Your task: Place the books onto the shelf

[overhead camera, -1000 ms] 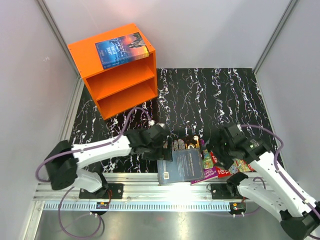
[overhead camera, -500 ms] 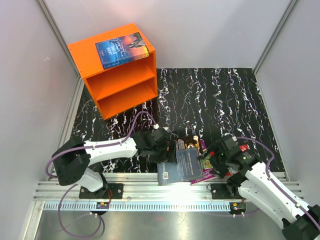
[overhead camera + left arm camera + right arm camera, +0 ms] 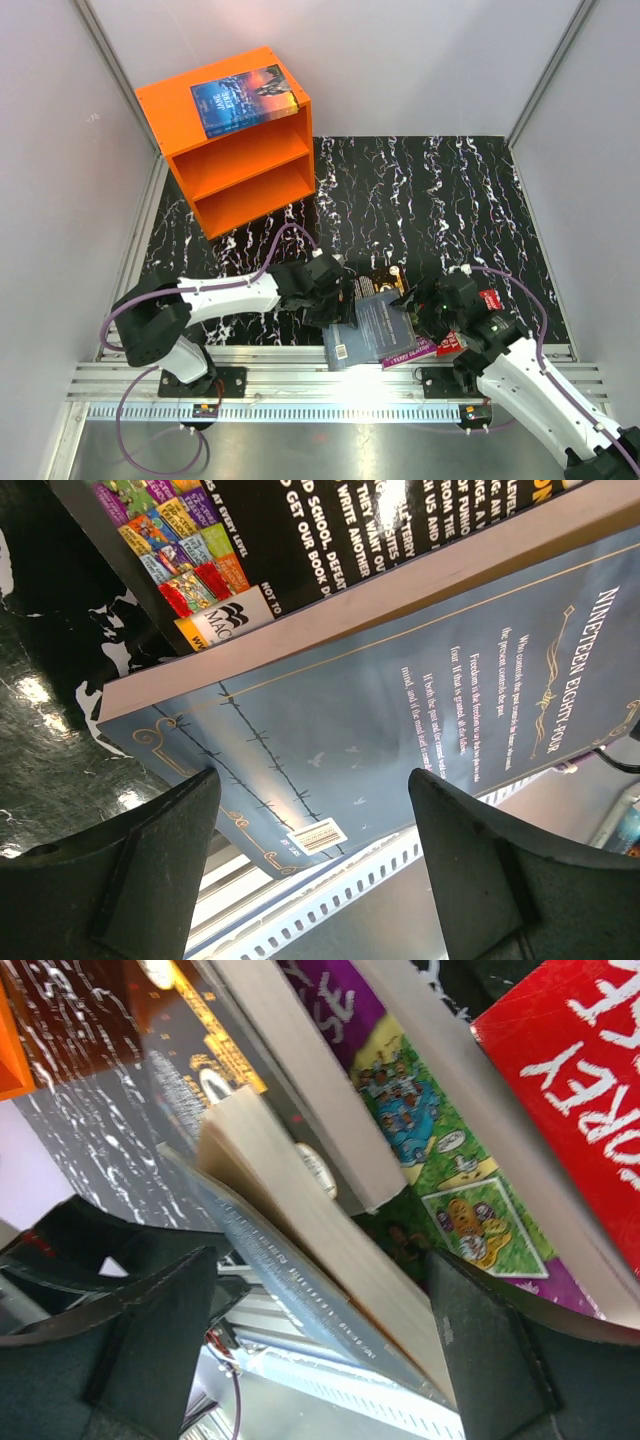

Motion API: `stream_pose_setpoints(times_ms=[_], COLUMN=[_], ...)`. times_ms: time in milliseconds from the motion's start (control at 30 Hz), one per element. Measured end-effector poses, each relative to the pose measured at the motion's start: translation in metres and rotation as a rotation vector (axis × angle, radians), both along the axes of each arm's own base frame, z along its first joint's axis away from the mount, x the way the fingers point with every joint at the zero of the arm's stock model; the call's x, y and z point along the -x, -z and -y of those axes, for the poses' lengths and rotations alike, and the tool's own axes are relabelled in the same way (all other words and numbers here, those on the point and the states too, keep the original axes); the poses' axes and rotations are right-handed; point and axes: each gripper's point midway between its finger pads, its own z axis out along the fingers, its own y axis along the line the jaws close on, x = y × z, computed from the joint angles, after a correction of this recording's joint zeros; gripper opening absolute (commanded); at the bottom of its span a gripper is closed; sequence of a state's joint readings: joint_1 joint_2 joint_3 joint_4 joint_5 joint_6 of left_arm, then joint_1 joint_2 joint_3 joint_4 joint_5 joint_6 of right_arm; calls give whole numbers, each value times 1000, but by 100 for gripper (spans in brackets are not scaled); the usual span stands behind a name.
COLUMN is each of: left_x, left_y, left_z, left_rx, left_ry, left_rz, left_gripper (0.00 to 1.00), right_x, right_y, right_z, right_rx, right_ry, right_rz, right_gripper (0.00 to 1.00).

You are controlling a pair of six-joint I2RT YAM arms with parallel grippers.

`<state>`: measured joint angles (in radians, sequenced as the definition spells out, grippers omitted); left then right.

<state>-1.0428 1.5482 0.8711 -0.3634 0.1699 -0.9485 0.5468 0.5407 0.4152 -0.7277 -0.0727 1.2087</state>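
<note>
Top external view, left side first: the orange shelf (image 3: 175, 110) is sitting at the table's (image 3: 450, 200) far-left corner, and the blue book (image 3: 245, 98) is lying flat on its roof. Moving right, your left gripper (image 3: 338, 303) is hanging at the left edge of the grey-blue book (image 3: 372, 335), jaws standing apart around that edge without pinching. That book is lying atop the black book (image 3: 378, 282) and the green-purple book (image 3: 415, 352). Your right gripper (image 3: 415, 305) is flanking its right edge, jaws likewise apart, with the red book (image 3: 488, 298) peeking out furthest right
</note>
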Motion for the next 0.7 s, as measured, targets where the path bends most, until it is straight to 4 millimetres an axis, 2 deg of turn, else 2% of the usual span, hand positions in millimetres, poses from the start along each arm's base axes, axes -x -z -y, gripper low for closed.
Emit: stream_pose_setpoints(times_ms=[67,167,233,300,333,467,533,567,633,700], left_x=[0,0,0,0,0,-1,-1,-1,-2,-2], left_y=[0,0,0,0,1,0,-2,-2,-3,-5], left_z=[0,4,4,4,3,2,2,2,1,0], left_rx=[4,18,20,19,17,21,26,25,20,5], left_ry=[-3,-5,-7,-11,-13,-18,-18,-18,-21,-17], left_rz=[-9,-16,-20,-22,-23,-21,-18,-18,-15,-11], left_gripper=[80,80,80,80,80,80,80,80,81,89], right_x=[1,5,8,10,10,10,10,10,11,11], right_y=[6,14,16,14,9,-9,-14,-14,-16,-20], right_z=[0,-1,0,1,0,-7,-10,-10,-11,-14], right_rx=[-1,-4,-1,-3,-13,-66,-85,-88,-96,-106], right_ry=[-4,-19,-30,-41,-48,-74,-84,-85,-89,-99], right_rz=[-5,-15,-15,-4,14,62,70,69,70,70], right_gripper=[88,73,46,33,23,18,8,0,0,0])
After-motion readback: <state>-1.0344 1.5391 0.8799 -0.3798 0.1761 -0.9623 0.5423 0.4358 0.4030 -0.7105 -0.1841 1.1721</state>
